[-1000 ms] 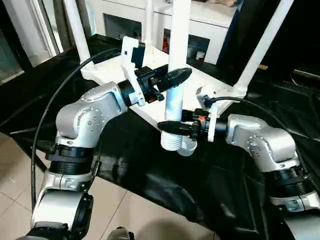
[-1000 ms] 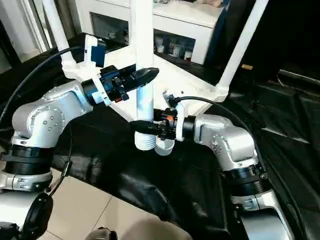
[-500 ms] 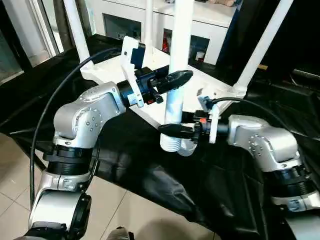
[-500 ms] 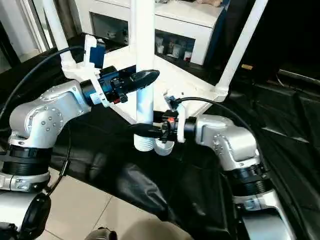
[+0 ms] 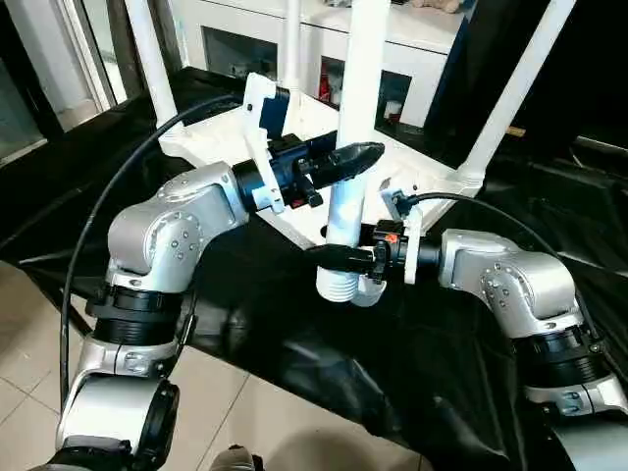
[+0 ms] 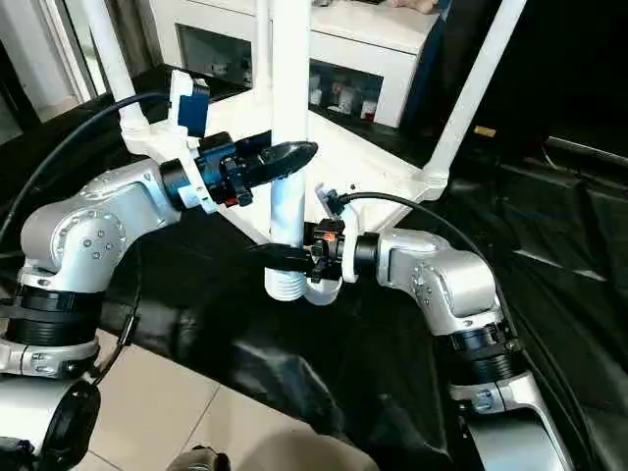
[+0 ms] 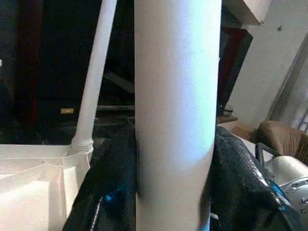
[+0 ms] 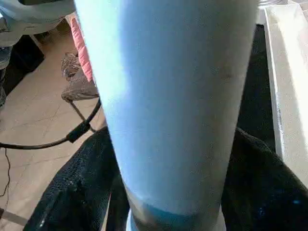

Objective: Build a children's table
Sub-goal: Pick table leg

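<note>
The white table top lies upside down on a black cloth. Three white legs stand up from its corners: left, back and right. A fourth leg is held upright over the near corner, its threaded end just beside the round socket. My left gripper is shut on this leg higher up. My right gripper is shut on it just above the thread. In both wrist views the leg stands between black fingers.
A white cabinet with glass doors stands behind the table. The black cloth covers the low surface and hangs over its near edge above tiled floor. A black cable loops over my left arm.
The held leg has leaned a little to the right at its top. My right gripper has slid slightly left and the left gripper slightly right, both keeping their hold.
</note>
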